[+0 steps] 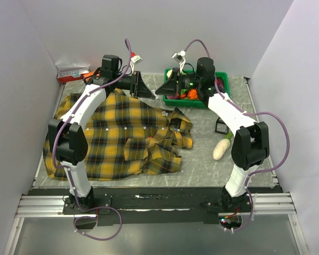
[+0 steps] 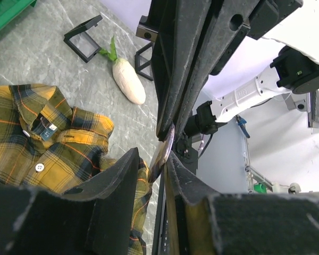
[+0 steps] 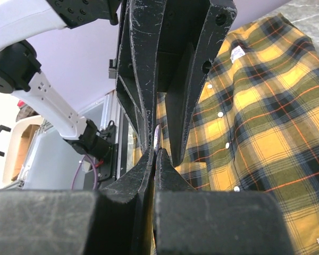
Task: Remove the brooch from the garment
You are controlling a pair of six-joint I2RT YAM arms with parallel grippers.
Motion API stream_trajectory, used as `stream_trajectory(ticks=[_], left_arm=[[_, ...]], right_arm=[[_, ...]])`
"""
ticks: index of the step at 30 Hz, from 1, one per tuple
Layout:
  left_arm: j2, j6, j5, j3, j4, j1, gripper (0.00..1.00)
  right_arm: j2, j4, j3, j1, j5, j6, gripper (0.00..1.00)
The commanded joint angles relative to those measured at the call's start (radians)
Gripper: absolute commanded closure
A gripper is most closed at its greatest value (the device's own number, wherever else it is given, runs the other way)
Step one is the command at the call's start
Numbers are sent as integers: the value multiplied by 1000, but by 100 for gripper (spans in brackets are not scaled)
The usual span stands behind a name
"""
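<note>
We see the two arms meeting tip to tip in the air over the far edge of the grey marbled bench (image 1: 202,159), near its middle. The right gripper (image 1: 159,91) has its jaws pressed together on the rim of the small, pale silvery brooch (image 2: 161,154), which shows edge-on as a thin tilted sliver. The left gripper (image 1: 150,94) faces it with its jaws parted on either side of the brooch. In the left wrist view we can see a gap between one black finger (image 2: 117,175) and the ornament.

The brooch is off the cloth and up between the two tools. The large yellow-and-black plaid shirt (image 1: 117,138) with thin red lines lies spread over the left half of the bench, its collar bunched toward the middle.

A white radish with a green top (image 1: 221,149) lies near the right edge, just beside a small black frame stand (image 1: 221,126). A green plastic bin (image 1: 223,87) sits at the far right corner.
</note>
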Motion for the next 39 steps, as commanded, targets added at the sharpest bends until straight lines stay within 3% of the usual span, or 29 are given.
stream_trajectory(ticks=[1, 14, 20, 24, 25, 28, 34, 35, 36, 39], left_arm=[[-29, -21, -86, -10, 52, 8, 68], [-29, 88, -320, 23, -90, -40, 73], [-34, 221, -367, 47, -176, -69, 66], [-77, 315, -267, 50, -225, -25, 51], [-91, 327, -250, 47, -235, -8, 42], [-149, 410, -212, 53, -307, 69, 28], [-190, 632, -311, 98, -551, 129, 19], [-198, 637, -328, 66, -546, 129, 7], [-221, 610, -340, 40, -488, 129, 3], [-249, 460, -417, -85, -317, 129, 1]], right_arm=[[-79, 6, 44, 27, -47, -12, 100], [-93, -59, 73, 51, -61, -97, 100], [-93, -77, 74, 56, -51, -109, 100], [-88, -85, 71, 43, -30, -101, 100], [-85, -80, 67, 37, -27, -94, 100], [-84, -106, 67, 7, -22, -109, 100], [-94, -168, 71, -41, -18, -163, 100], [-96, -175, 64, -46, -15, -181, 100], [-102, -175, 58, -53, -12, -192, 100], [-146, -255, 21, -76, 14, -251, 100]])
